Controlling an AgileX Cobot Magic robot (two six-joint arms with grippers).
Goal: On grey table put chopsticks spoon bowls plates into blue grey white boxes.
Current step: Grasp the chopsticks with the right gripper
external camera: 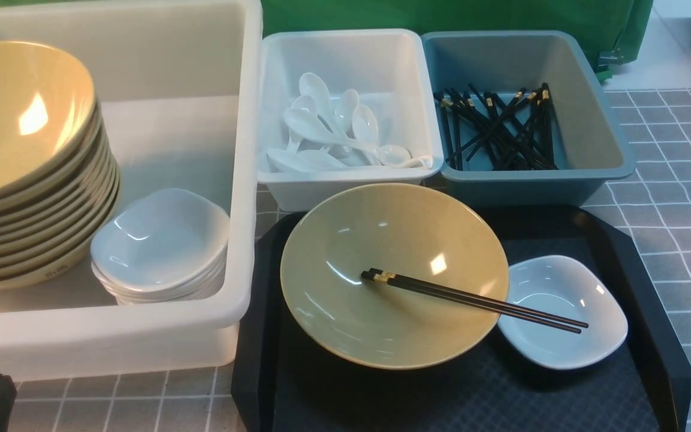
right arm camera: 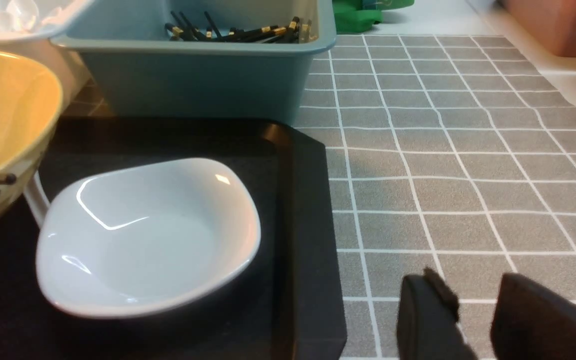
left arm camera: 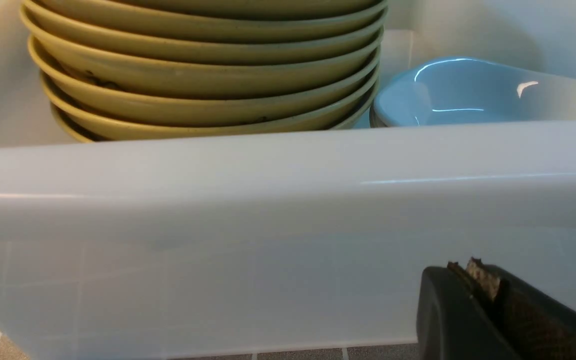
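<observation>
A tan bowl [external camera: 393, 276] sits on a black tray [external camera: 651, 336] at the near centre of the grey tiled surface [external camera: 681, 180]. A pair of black chopsticks [external camera: 471, 300] lies across it, the gold-banded ends in the bowl's middle and the tips reaching right over a small white dish [external camera: 564, 312] that sits against the bowl.

At left, the large translucent tub [external camera: 141, 336] holds a tilted stack of tan bowls [external camera: 21, 150] with a stack of white dishes [external camera: 159, 246] just to its right. Beyond the tray, the white box [external camera: 351, 186] contains white spoons [external camera: 333, 132]. To its right, the blue-grey box [external camera: 537, 186] contains a heap of loose chopsticks [external camera: 501, 129]. A green cloth [external camera: 441, 15] hangs behind the boxes.

The left fingers [left arm camera: 448, 310] are pressed together, holding nothing, low beside the tub's near wall. The right fingers [right arm camera: 428, 320] stand apart and empty above the bare surface, just right of the tray.
</observation>
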